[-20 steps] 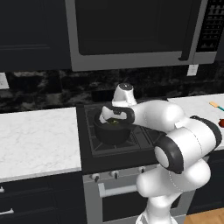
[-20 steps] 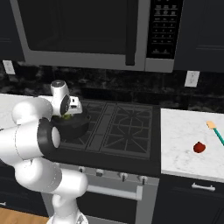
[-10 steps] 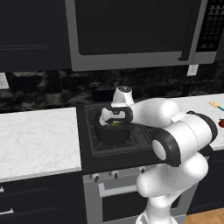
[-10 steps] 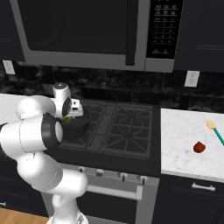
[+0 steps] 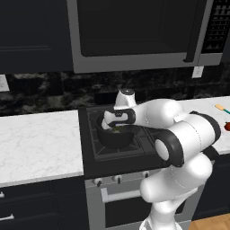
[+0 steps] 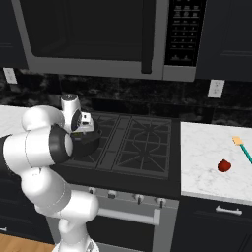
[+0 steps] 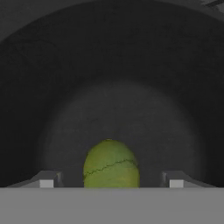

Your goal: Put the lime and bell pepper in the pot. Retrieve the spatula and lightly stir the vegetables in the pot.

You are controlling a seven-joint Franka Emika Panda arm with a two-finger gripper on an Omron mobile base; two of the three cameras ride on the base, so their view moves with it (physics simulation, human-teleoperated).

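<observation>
The black pot (image 5: 112, 138) stands on the stove's front left burner (image 6: 86, 142), and the hand view looks into its dark inside (image 7: 113, 87). The yellowish-green lime (image 7: 111, 164) is falling into the pot. My gripper (image 7: 111, 180) hangs just above the lime, inside the pot's rim (image 5: 117, 127). It is open, with a clear gap between each fingertip (image 7: 47, 180) and the fruit. Far to the right, the red bell pepper (image 6: 224, 165) lies on the white counter. The teal-handled spatula (image 6: 243, 148) lies just behind it.
The black stove (image 6: 133, 147) has bare grates to the right of the pot. A microwave (image 6: 98, 39) hangs above the stove. White marble counters (image 5: 36, 139) run on both sides. A wall outlet (image 6: 215, 88) sits above the right counter.
The jaws have spread wider and stand off the lime, which is now falling into the pot. The hand has stayed over the pot while the arm's elbow shifted a little.
</observation>
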